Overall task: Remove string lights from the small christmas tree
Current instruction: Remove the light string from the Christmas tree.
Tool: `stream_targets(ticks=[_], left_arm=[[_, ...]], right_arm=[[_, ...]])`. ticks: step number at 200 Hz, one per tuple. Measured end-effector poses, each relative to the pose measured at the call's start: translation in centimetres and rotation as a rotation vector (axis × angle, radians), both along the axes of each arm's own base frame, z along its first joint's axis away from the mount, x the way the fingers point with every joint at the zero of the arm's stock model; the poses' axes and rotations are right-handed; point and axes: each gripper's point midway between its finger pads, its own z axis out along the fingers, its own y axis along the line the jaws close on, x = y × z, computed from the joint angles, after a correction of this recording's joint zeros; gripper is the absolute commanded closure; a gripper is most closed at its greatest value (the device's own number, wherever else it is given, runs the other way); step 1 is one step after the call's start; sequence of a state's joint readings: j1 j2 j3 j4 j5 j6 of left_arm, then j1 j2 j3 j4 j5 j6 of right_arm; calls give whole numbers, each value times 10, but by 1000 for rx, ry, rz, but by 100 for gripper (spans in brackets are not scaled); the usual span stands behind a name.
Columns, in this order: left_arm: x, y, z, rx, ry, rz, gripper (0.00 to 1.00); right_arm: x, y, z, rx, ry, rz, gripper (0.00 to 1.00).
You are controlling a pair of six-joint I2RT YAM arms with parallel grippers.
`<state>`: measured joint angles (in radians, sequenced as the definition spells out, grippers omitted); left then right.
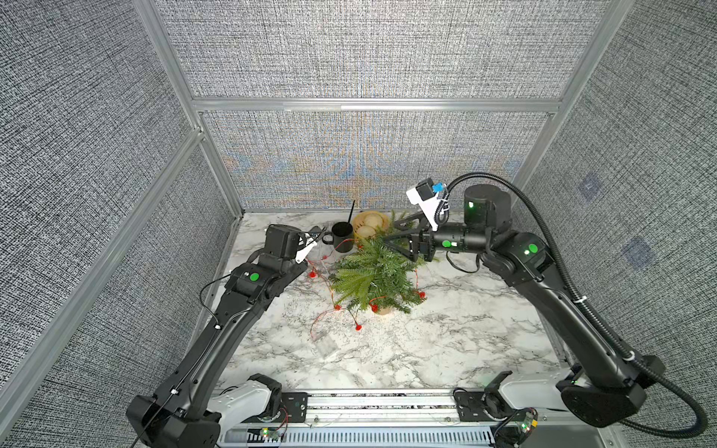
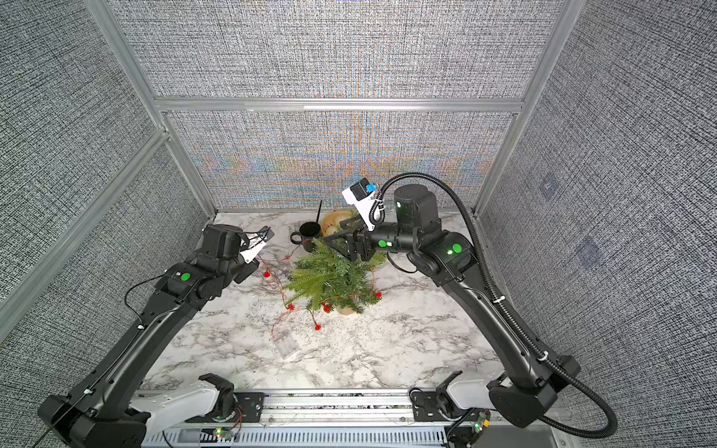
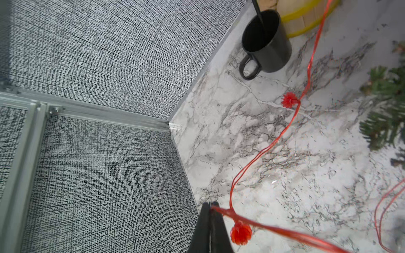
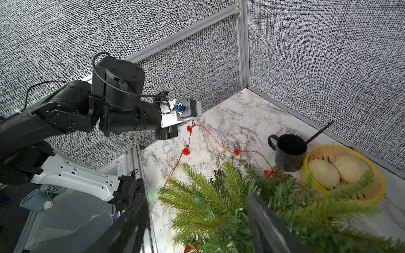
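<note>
surface (image 1: 446, 349): white marble pattern, walled by grey woven panels; carries everything below
small christmas tree (image 1: 374, 275): stands on its pale tan base toward the far middle of the surface, seen in both top views (image 2: 331, 279); green fronds spread wide; just in front of the mug and the basket
right gripper (image 1: 390, 231): jaws spread wide with nothing held; reaches in sideways at the treetop; in the right wrist view, fronds lie between its two fingers; whether they touch the tree cannot be told
left gripper (image 3: 210, 208): jaws pressed together, pinching the red wire of the string lights; raised above the surface, left of the mug
string lights (image 1: 312, 274): wire runs from the left gripper down across the surface to the tree; loops hang on the tree's lower fronds; several red bulbs lie left of and in front of the tree
basket (image 4: 381, 186): yellow rim, two pale buns inside; by the far wall, touching or just beside the mug
mug (image 1: 342, 236): black, upright; a thin black stick leans in it
battery box (image 1: 326, 343): clear plastic, flat on the surface in front of the tree; well apart from both grippers
</note>
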<state>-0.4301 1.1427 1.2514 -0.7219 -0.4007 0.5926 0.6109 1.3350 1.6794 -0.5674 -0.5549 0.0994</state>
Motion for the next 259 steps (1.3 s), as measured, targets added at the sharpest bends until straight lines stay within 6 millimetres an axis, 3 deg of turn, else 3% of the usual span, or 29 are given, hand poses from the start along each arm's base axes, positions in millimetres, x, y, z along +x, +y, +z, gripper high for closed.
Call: stream_targets(ticks=[29,77,193,259], left_arm=[[3,-3,25,-50,-66,2,100],[-14,-8,66,-152,-172,-52,100],[-48,-57,124,-453,-256,-328,100],[-56,-63,140,-507,-274,-369,100]], right_arm=[[-1,-3,3,4,-6,-5,28],[0,-3,2,5,-7,-8,27],[3,-3,3,11,-10,-13,28],[5,-3,2,12,-4,-14,27]])
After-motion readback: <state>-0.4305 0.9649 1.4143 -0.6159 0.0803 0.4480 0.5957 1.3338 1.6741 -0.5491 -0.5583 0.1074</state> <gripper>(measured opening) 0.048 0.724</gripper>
